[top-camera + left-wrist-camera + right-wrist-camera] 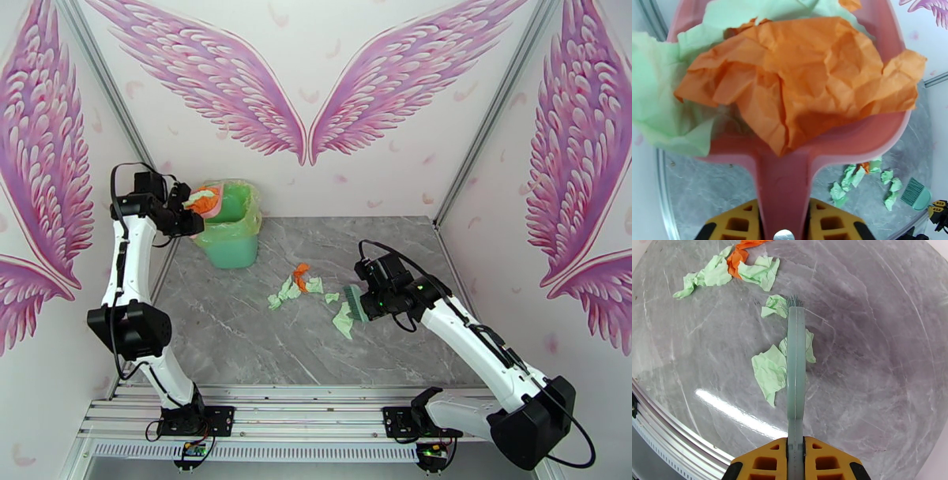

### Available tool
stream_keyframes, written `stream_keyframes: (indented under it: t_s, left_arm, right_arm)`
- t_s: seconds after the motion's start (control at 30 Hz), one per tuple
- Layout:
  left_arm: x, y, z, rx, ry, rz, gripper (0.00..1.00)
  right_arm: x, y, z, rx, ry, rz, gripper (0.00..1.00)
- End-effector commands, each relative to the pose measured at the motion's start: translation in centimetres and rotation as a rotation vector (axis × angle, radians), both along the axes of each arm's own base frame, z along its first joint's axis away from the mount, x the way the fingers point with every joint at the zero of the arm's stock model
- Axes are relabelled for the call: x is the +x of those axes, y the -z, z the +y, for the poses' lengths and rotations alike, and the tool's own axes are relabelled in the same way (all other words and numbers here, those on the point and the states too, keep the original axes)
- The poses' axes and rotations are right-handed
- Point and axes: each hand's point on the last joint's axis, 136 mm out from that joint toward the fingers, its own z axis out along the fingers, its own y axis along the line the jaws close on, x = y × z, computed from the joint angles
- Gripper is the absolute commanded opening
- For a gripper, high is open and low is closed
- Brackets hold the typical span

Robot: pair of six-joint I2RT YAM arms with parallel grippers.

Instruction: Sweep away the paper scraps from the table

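The left gripper (784, 227) is clenched on the narrow handle of a pink plastic dustpan (857, 144), its 2 yellow fingers (736, 223) pressed against either side of the handle. The pan is raised at the far-left corner of the grey marble-patterned table (237, 339), over a green plastic bin (229, 241) lined with a yellow-green bag. It carries a large crumpled orange sheet (802, 79) lying on pale mint paper (some of the mint paper spills past the pan's left rim).

The right gripper (794, 463) is clamped tight on the handle of a teal hand brush (796, 358), which points away from the wrist with its bristles low over the middle of the tabletop. Small crumpled paper scraps (299, 286) lie loose on the table there: 1 mint piece touches the brush's left side, a smaller mint bit sits at the bristle tip, and a cluster of mint bits with 1 orange piece lies just beyond, towards the bin
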Motion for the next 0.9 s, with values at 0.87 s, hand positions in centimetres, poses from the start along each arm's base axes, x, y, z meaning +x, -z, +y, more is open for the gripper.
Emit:
stream_keyframes:
  t_s: [0.87]
  left_arm:
    - [3.7,-3.1,-1.8,1.205,0.123,0.056,0.0]
  right_arm:
    - [-1.3,0.5,-0.2,0.001,-0.05,-0.002,0.0]
